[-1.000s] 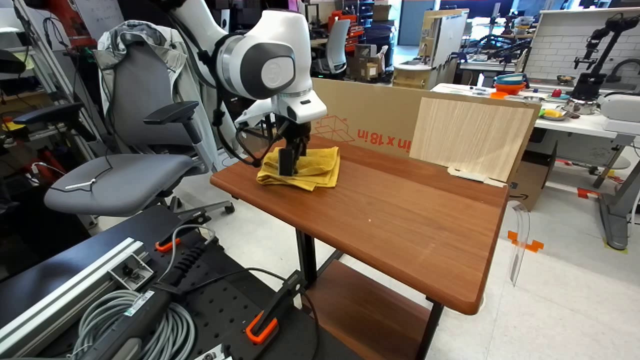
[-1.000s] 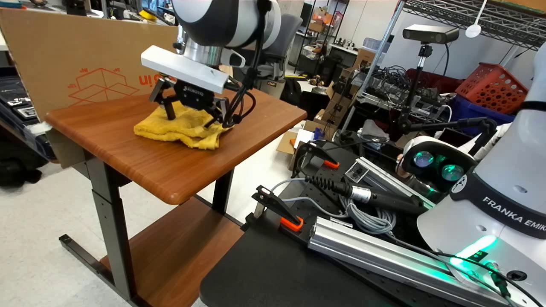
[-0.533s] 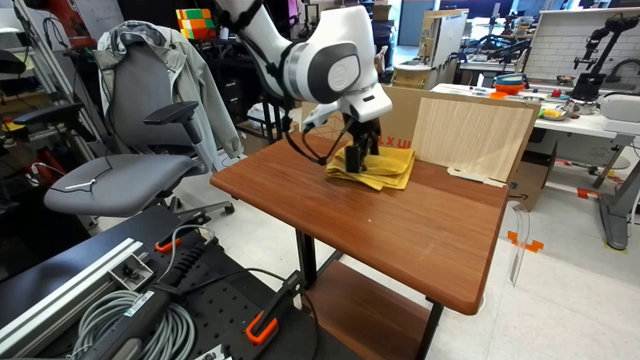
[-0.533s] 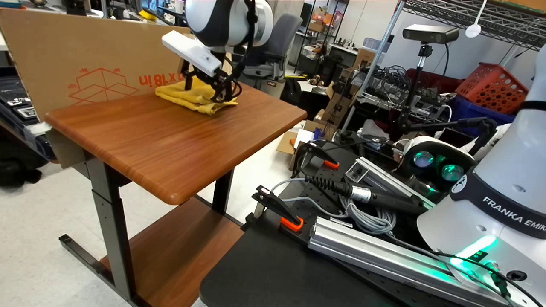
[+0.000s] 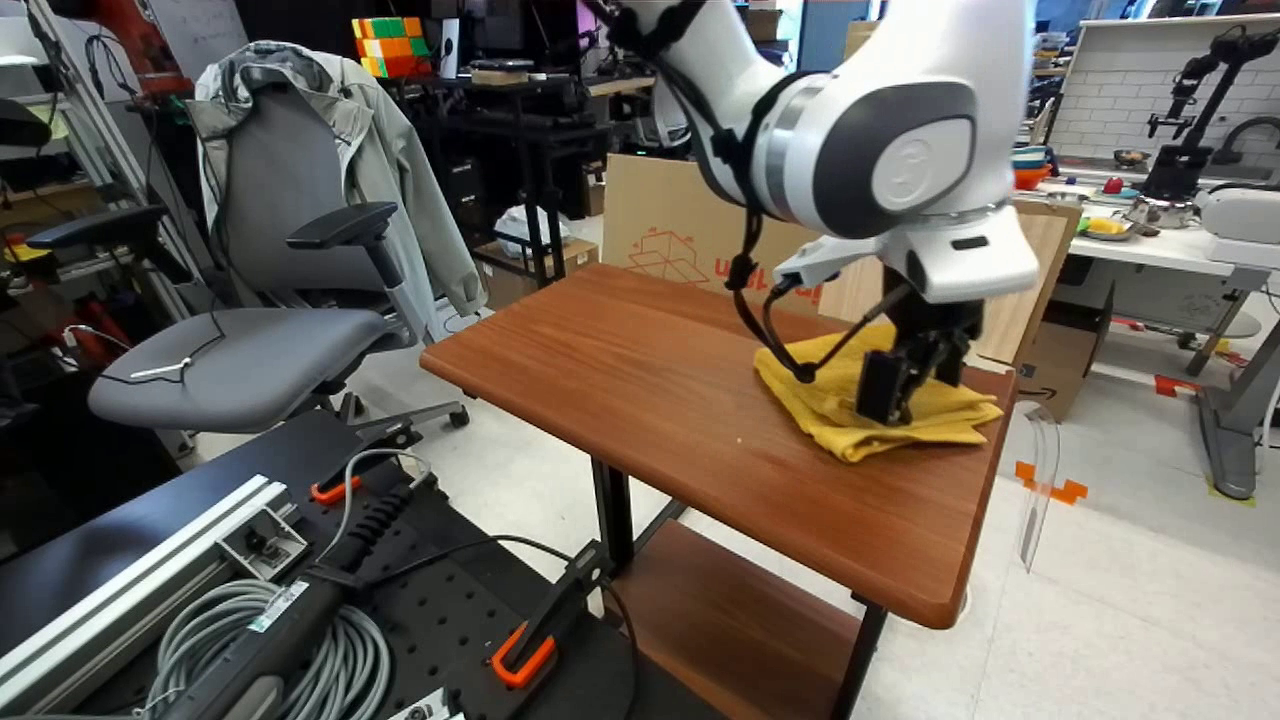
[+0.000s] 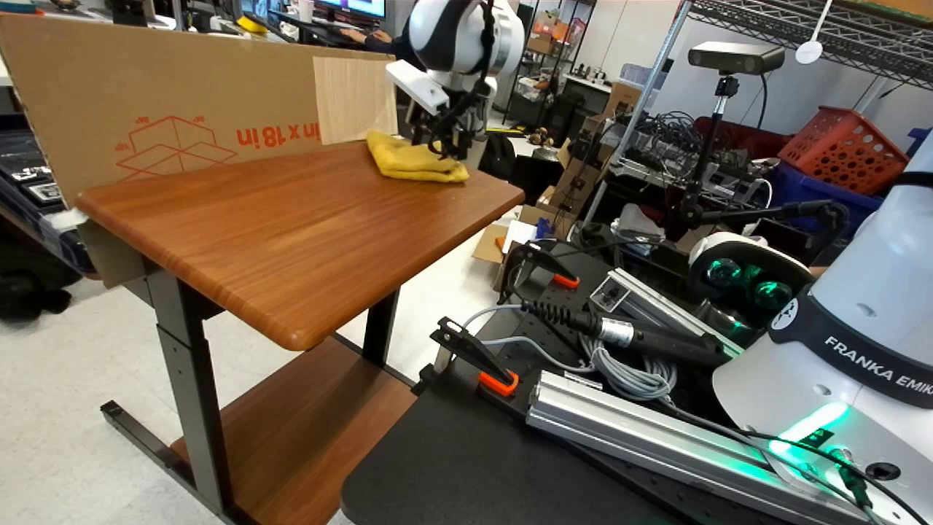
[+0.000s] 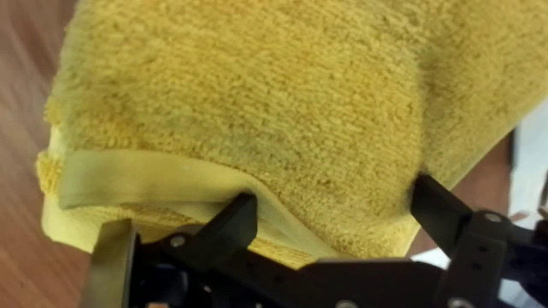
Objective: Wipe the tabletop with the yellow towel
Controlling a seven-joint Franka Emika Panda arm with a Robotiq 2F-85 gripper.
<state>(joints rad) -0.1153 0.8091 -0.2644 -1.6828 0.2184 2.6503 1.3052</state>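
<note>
"Tabletop of brown wood grain (image 5: pixel 640 360) stretched away left of the black two-fingered gripper (image 7: pixel 334 188) in both exterior views."

"And where was the folded yellow terry towel (image 7: pixel 274 107)?"

"Directly beneath the gripper, more of it showing left; the fingers (image 7: pixel 439 214) stood wide apart, tips touching the towel, no pinch visible."

"What came further right?"

"The tabletop's short end, just beside the gripper, so the coming stroke probably needed to go left."

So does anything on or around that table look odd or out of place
Mostly the cardboard standing along the tabletop: its red lettering is upside down in both exterior views. One pale speck also marks the tabletop; crumb or blemish, I can't tell. No spill shows.
</note>
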